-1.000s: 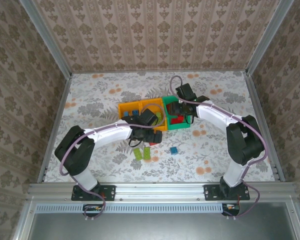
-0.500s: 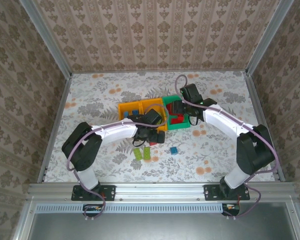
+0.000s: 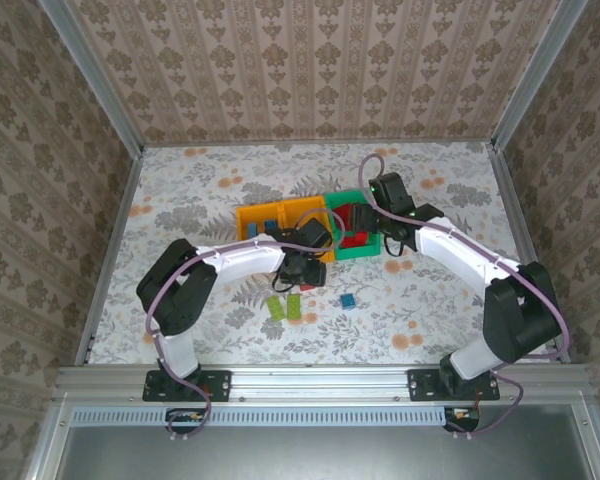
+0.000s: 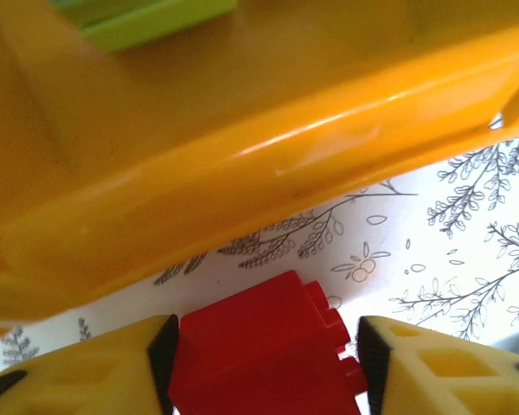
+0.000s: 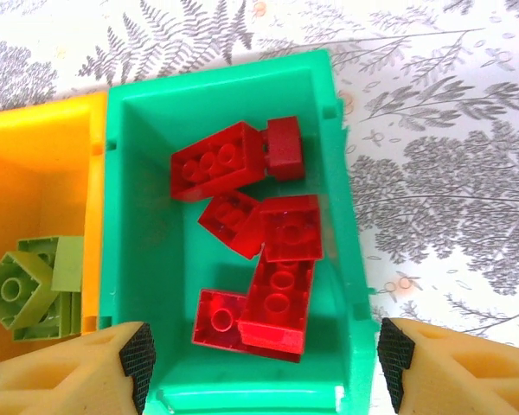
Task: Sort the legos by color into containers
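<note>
Pinches red brick [image 4: 251,341] in left claw [image 4: 266,350], on the counter [image 4: 441,233] just short of orange bin [image 4: 242,121] wall. Risks snagging that wall on lifting, twisting the brick loose. Holds right claw [image 5: 264,354] spread above green bin [image 5: 344,207], crowding the drop.

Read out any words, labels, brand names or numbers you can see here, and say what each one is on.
No readable text in these views.
Studs of the red studded plastic bricks in the green rectangular plastic bin: too blurred for any lettering.
The single red plastic brick between the left fingers: no markings visible.
The orange plastic bin and floral table cover: no writing.
</note>
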Motion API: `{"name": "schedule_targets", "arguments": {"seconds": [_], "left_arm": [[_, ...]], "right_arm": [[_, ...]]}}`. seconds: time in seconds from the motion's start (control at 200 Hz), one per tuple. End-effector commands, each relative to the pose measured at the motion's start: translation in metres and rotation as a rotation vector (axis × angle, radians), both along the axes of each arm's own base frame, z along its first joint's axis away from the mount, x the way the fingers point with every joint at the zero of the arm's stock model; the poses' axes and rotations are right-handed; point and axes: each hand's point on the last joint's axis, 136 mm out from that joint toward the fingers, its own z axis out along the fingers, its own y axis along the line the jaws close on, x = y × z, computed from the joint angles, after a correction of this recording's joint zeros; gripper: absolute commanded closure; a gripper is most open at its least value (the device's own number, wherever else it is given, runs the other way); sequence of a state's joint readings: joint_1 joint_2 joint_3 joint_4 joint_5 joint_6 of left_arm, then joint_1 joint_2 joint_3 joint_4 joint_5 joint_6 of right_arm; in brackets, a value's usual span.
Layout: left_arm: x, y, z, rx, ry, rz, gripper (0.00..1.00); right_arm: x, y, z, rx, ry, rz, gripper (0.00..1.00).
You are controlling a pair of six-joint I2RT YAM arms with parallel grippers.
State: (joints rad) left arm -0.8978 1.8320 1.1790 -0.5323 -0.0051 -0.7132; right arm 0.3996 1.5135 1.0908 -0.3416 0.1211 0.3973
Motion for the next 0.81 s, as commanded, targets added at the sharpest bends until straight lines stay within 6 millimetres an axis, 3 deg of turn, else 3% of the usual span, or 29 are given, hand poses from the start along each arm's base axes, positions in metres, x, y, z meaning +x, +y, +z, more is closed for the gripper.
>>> {"name": "schedule_targets", "arguments": {"seconds": [0.0, 0.19, 0.465, 0.765, 0.8], "left_arm": [[-0.003, -0.003, -0.005, 0.024, 0.01, -0.013, 0.52], [-0.004, -0.005, -0.005, 0.02, 0.009, -0.029, 0.62], [-0.002, -0.015, 0.002, 0.002, -0.006, -0.048, 0.63], [0.013, -0.042, 0.032, -0.065, -0.053, -0.082, 0.62], [0.016, -0.045, 0.036, -0.073, -0.062, -0.088, 0.61]], "right_arm": [[-0.003, -0.017, 0.005, -0.011, -0.023, -0.05, 0.27], [-0.007, -0.031, 0.005, -0.004, -0.032, -0.08, 0.27], [-0.012, -0.04, 0.003, -0.004, -0.029, -0.097, 0.27], [-0.018, -0.048, -0.009, -0.015, -0.007, -0.114, 0.26], [-0.02, -0.05, 0.001, -0.005, -0.033, -0.119, 0.26]]}}
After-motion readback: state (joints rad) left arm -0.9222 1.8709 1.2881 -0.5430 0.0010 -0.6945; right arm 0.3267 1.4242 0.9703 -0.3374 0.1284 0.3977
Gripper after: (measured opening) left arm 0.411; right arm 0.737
